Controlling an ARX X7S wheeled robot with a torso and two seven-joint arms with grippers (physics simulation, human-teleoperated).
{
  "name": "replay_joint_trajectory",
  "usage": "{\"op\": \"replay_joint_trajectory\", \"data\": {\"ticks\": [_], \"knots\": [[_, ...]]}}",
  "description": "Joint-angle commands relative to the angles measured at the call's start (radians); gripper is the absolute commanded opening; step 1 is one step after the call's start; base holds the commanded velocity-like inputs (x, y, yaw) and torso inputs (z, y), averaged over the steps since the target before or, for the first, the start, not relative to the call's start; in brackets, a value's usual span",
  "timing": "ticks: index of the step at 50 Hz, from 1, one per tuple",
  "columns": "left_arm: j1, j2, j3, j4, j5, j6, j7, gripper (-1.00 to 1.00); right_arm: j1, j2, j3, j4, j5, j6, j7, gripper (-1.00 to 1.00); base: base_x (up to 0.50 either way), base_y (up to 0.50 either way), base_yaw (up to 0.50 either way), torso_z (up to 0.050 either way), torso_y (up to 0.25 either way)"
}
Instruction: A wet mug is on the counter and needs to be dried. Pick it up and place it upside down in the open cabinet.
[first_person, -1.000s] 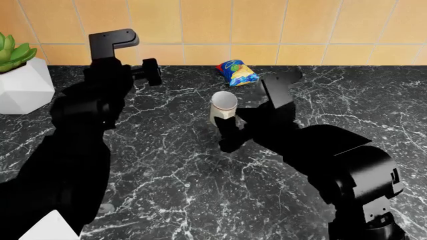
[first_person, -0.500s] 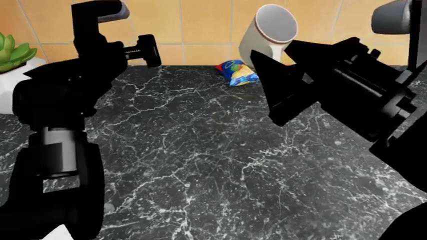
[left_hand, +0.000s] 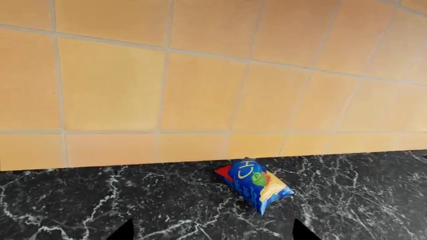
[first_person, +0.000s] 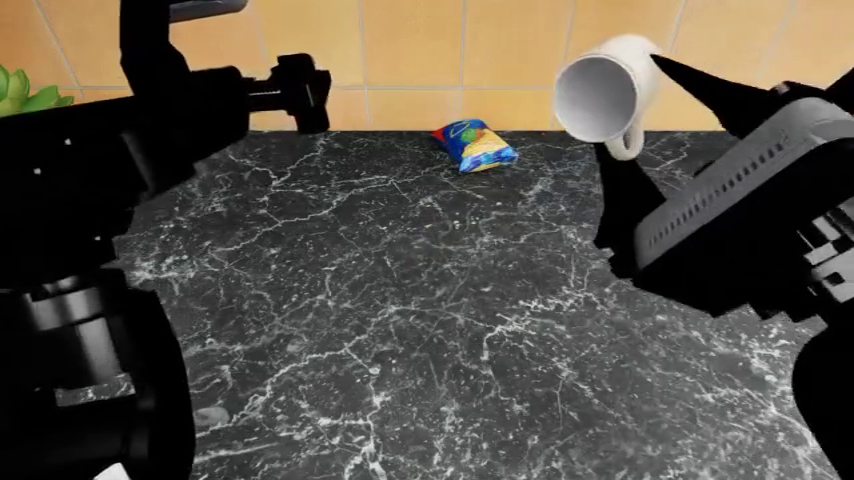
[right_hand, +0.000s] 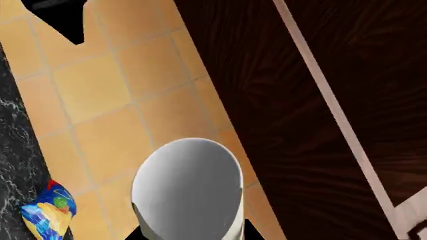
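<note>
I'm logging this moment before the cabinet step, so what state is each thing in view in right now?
mug: lifted clear of the counter, tipped with its mouth facing the head camera, handle down.
right gripper: shut on the mug.
left gripper: raised, holding nothing; open or shut unclear.
snack bag: lying on the counter near the tiled wall.
plant: at the left edge, mostly hidden.

I see the bench (first_person: 400, 330), a black marble-look slab with thin white veins, running across to the orange tiled wall. A blue-and-yellow snack bag (first_person: 474, 145) lies flat on it at the far edge, near the wall. At far left a green plant (first_person: 27, 90) shows, its pot hidden.
</note>
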Motion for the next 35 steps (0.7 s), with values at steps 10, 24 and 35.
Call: {"op": "replay_joint_trajectory", "data": {"ticks": [10,24,35], "knots": [[-0.022,-0.064,-0.008,0.227,-0.249,-0.293,0.102,1.0,0.053,0.165,-0.386,0.276,-1.317,-0.451,0.262,-1.0,0.0,0.0,0.0,0.0,0.0],[0.008,-0.254,0.138,0.2,-1.009,-0.288,-0.284,1.0,0.095,0.17,-0.364,0.277,-1.531,-0.433,0.383,-1.0,0.0,0.0,0.0,0.0,0.0],[0.087,-0.358,0.182,0.36,-1.148,-0.235,-0.187,1.0,0.145,0.161,-0.333,0.274,-1.48,-0.443,0.363,-1.0,0.0,0.0,0.0,0.0,0.001]]}}
